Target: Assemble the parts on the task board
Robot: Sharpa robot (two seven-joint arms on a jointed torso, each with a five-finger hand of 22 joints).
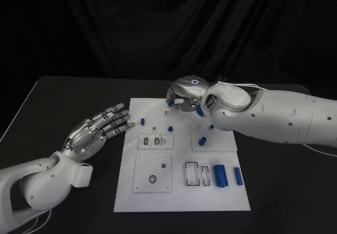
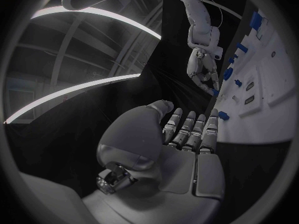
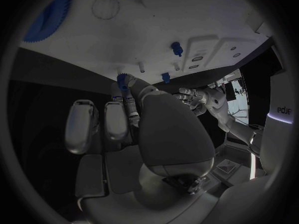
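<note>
1. Head view: the white task board (image 1: 179,197) is lying in the middle of the black table (image 1: 281,195). Blue parts are sitting on it: two cylinders (image 1: 220,176) lying side by side at the near right, one short piece (image 1: 202,142) on the right inset plate, a small peg (image 1: 170,129) standing near the middle, and another (image 1: 141,120) near the left edge. The slotted inset plates are lying between them. The left hand (image 1: 98,129) is hovering just left of the board with its fingers spread and straight, grasping nothing. The right hand (image 1: 184,97) is hanging over the far edge of the board, fingers curled downward around a small blue part (image 1: 171,103).

2. Left wrist view: the left hand (image 2: 181,139) is hovering, fingers released and close together, pointing at the board's edge (image 2: 261,119). A blue peg (image 2: 223,116) is sitting just beyond the fingertips. The right hand (image 2: 204,72) is hanging over the board farther off, with blue showing at its fingertips.

3. Right wrist view: the right hand (image 3: 143,134) is pinching a small blue toothed part (image 3: 122,81) at its fingertips, just above the board (image 3: 187,15). A large blue gear (image 3: 47,17) is lying on the board well apart from it.
</note>
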